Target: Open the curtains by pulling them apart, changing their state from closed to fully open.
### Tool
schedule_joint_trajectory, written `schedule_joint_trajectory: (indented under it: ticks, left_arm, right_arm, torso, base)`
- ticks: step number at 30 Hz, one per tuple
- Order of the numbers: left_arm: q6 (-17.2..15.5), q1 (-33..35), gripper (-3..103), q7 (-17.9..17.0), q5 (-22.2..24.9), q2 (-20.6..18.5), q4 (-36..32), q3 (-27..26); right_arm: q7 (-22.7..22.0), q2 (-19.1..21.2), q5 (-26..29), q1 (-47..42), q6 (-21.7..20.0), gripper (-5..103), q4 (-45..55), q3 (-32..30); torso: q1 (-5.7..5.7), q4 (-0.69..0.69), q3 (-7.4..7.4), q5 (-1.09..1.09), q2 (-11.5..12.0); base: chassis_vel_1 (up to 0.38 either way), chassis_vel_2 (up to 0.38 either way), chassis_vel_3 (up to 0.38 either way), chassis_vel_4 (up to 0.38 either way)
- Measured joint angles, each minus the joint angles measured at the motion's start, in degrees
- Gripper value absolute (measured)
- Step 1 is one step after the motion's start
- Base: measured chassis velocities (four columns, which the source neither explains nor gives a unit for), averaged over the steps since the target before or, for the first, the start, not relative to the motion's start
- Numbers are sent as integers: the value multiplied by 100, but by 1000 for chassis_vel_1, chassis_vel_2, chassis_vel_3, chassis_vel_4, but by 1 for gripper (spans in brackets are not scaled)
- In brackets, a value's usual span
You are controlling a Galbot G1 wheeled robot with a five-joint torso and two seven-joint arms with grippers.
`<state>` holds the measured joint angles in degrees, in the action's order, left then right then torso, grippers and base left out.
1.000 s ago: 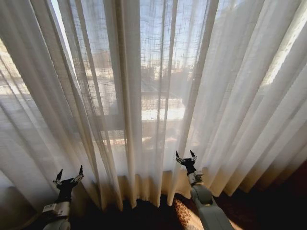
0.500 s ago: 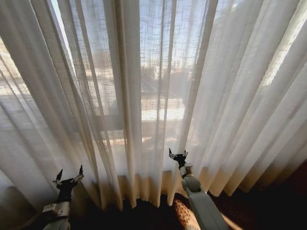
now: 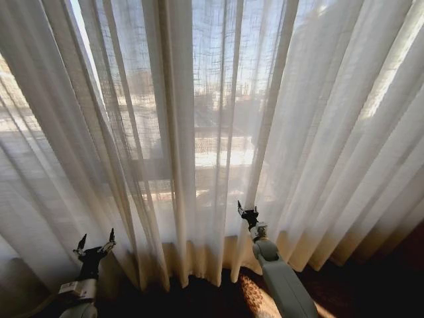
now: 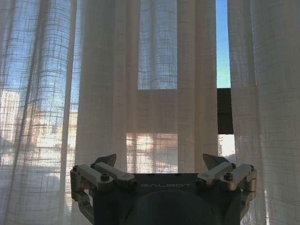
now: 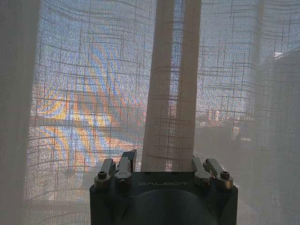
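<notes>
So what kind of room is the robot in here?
Probably a living room or bedroom at a big window: floor-length sheer curtains, a patterned carpet below, and daylight with buildings showing through the fabric.

Right tool's far fingertip hidden behind a pleat of the curtains; curtain tops beyond frame edges.

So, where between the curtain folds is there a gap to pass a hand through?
One narrow slit shows in the curtains, between two folds near the left gripper: sky and a dark window bar are bare there. By the right gripper the folds lie close, with one fold between its fingers.
</notes>
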<state>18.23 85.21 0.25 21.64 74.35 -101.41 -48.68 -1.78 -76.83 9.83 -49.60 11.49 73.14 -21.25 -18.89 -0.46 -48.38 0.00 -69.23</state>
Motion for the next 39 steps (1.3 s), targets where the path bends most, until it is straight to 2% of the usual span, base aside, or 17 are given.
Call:
schedule_joint_trajectory:
  ticks: [1,5,7,11,13,15,21,31,39]
  left_arm:
    - [0,0,100,0,0,0,0,0]
    - [0,0,100,0,0,0,0,0]
    - [0,0,100,0,0,0,0,0]
    - [0,0,100,0,0,0,0,0]
    - [0,0,100,0,0,0,0,0]
    - [0,0,100,0,0,0,0,0]
    - [0,0,100,0,0,0,0,0]
    - [0,0,100,0,0,0,0,0]
    - [0,0,100,-1,0,0,0,0]
  right_arm:
    - [0,0,0,0,0,51,0,0]
    - [51,-41,128,23,41,30,-26,9]
    - [71,-56,148,28,49,30,-29,9]
    - [138,-99,197,30,64,8,-53,-8]
    - [162,-107,212,30,87,8,-76,-25]
    - [240,-111,242,26,118,2,-111,-64]
    - [474,-88,465,-16,135,0,-127,-120]
    - [499,-12,590,-1,134,0,-139,-185]
    - [503,72,752,-52,132,0,-97,-299]
  torso:
    - [0,0,0,0,0]
    - [0,0,0,0,0]
    - [0,0,0,0,0]
    - [0,1,0,0,0]
    - [0,0,0,0,0]
    - [0,0,0,0,0]
    - [0,0,0,0,0]
    - [0,1,0,0,0]
    - [0,0,0,0,0]
  base:
    - [0,0,0,0]
    - [0,0,0,0]
    - [0,0,0,0]
    - [0,0,0,0]
    - [0,0,0,0]
    - [0,0,0,0]
    - [0,0,0,0]
    - [-11,-17,14,17]
    - [-147,-127,142,128]
